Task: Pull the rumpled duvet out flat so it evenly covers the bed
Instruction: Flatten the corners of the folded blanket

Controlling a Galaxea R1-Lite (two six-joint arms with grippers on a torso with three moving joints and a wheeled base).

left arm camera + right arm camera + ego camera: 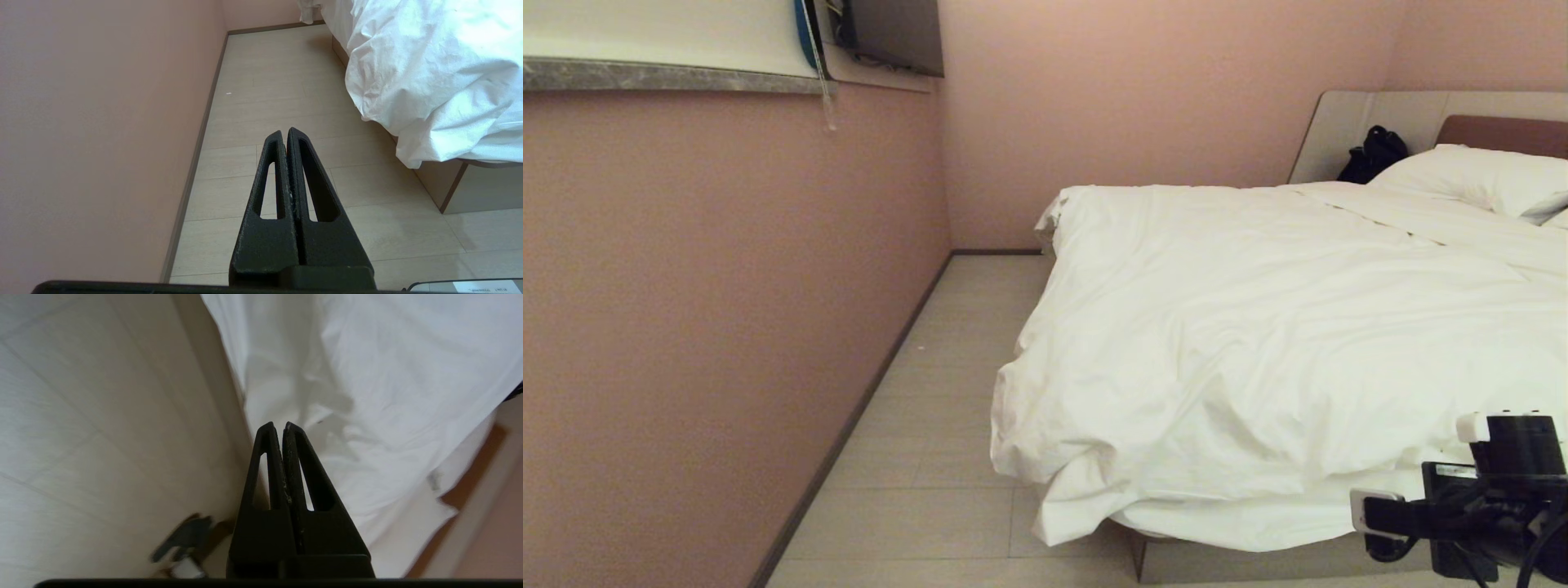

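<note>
duvet: spread over bed, near-left corner bunched, overhanging
right gripper: clenched, empty, near side edge
left gripper: clenched, empty, over floor
tip: open, pinch bunched corner deep, pull outward slowly

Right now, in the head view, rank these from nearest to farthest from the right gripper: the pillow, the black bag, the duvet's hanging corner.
Right gripper is shut, at the bed's near side, bottom right.
1. Duvet's hanging corner: foot end, toward the left.
2. Pillow: head end, right.
3. Black bag: against the headboard panel, beyond the pillow.
</note>
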